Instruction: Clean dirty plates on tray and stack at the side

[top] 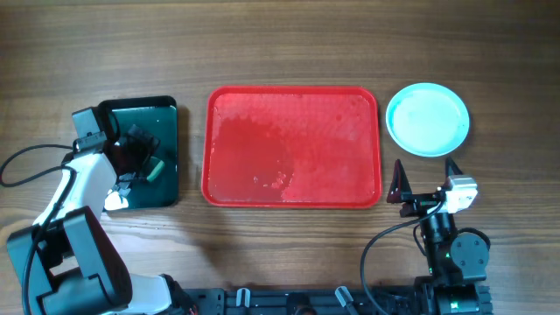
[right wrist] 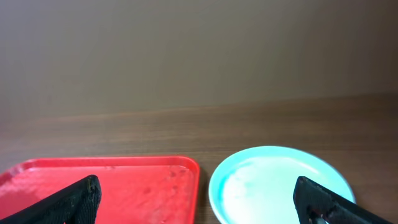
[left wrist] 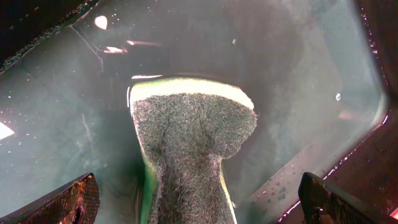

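- Found the tray (top: 293, 114) in the middle of the table (top: 262, 44), with its long axis running left to right and the rim up.
- Noticed wet-looking marks on its red floor.
- Saw a light blue plate (top: 428, 119) lying flat on the table, just beside the far right corner of the tray and apart from its rim.
- Saw only one round outline there from above, and could not tell the number of plates in that place.
- In the right wrist view, lost the near edge of the plate and most of the tray beyond the frame border.
- Found the right gripper (top: 426, 179) near the plate, on its near side, with fingers spread wide and nothing between them.
- Found the left gripper (left wrist: 199, 202) over the black tray (top: 166, 131), also spread wide and gripping nothing.
- Saw the sponge (left wrist: 193, 137) between those fingers, touching neither, with the dark rough side up over a yellow-green layer.
- Judged its long axis as pointing toward the wrist camera, with the near end cut off by the frame.
- From overhead, made out only a small green piece of the sponge, with the rest of it and part of the black tray hidden under the left arm.
- Noted a glossy, wet-looking floor in the black tray, with bright reflections.
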`<action>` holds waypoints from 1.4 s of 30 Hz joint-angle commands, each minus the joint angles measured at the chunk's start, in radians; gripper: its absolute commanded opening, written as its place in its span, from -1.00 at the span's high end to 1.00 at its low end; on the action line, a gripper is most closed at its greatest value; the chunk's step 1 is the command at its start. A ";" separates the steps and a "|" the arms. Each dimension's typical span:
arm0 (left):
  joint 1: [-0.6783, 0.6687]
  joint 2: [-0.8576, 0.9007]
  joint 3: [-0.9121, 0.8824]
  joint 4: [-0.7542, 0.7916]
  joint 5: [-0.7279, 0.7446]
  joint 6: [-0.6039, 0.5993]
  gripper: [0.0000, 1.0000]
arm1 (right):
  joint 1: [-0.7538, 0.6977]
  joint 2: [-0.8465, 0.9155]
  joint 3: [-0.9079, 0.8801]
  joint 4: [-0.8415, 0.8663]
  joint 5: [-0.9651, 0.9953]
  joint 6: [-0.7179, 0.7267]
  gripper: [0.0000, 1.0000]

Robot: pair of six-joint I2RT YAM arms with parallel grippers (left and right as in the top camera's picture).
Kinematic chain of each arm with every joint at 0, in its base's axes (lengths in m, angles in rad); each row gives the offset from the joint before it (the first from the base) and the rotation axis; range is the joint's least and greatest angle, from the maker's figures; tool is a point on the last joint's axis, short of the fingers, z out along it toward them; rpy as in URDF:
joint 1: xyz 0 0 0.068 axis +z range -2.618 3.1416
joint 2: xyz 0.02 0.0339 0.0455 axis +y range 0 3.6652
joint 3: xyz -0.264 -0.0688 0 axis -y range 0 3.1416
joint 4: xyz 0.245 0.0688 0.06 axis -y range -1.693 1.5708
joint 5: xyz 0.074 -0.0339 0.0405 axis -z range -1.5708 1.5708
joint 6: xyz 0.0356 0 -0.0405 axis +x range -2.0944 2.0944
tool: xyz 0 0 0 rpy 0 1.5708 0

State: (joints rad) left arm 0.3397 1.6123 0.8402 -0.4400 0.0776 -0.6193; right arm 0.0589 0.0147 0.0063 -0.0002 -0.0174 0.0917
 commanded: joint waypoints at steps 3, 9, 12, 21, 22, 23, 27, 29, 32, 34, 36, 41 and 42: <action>0.005 0.004 -0.005 0.003 0.011 -0.002 -1.00 | -0.004 -0.011 -0.001 0.006 0.018 -0.066 -0.99; 0.005 0.004 -0.005 0.003 0.011 -0.002 -1.00 | -0.004 -0.011 -0.001 0.006 0.018 -0.065 -0.99; 0.005 0.004 -0.005 0.003 0.011 -0.002 -1.00 | -0.004 -0.011 -0.001 0.006 0.018 -0.065 -0.99; 0.005 -0.008 -0.005 0.003 0.011 -0.002 -1.00 | -0.004 -0.011 -0.001 0.006 0.018 -0.065 -1.00; 0.005 -0.018 -0.005 0.003 0.011 -0.002 -1.00 | -0.004 -0.011 -0.001 0.006 0.018 -0.065 -0.99; 0.005 -0.040 -0.005 0.003 0.011 -0.002 -1.00 | -0.004 -0.011 -0.001 0.006 0.018 -0.065 -0.99; 0.003 -0.189 -0.005 0.014 0.008 0.015 -1.00 | -0.004 -0.011 -0.001 0.006 0.018 -0.065 -0.99; 0.003 -0.266 -0.005 0.014 0.008 0.078 -1.00 | -0.004 -0.011 -0.001 0.006 0.018 -0.065 -0.99; -0.018 -0.488 -0.023 0.010 0.011 0.191 -1.00 | -0.004 -0.011 -0.001 0.006 0.018 -0.065 -0.99; -0.062 -0.637 -0.055 0.014 0.011 0.260 -1.00 | -0.004 -0.011 -0.001 0.006 0.018 -0.065 -1.00; -0.132 -0.793 -0.122 0.060 0.007 0.329 -1.00 | -0.004 -0.011 -0.001 0.006 0.018 -0.065 -0.99; -0.249 -1.174 -0.435 0.182 -0.074 0.354 -1.00 | -0.004 -0.011 -0.001 0.006 0.018 -0.065 -0.99; -0.248 -1.243 -0.471 0.132 -0.075 0.354 -1.00 | -0.004 -0.011 -0.001 0.006 0.018 -0.065 -0.99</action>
State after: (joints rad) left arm 0.1020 0.5198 0.4732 -0.2569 0.0360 -0.2985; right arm 0.0589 0.0132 0.0063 0.0006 -0.0174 0.0391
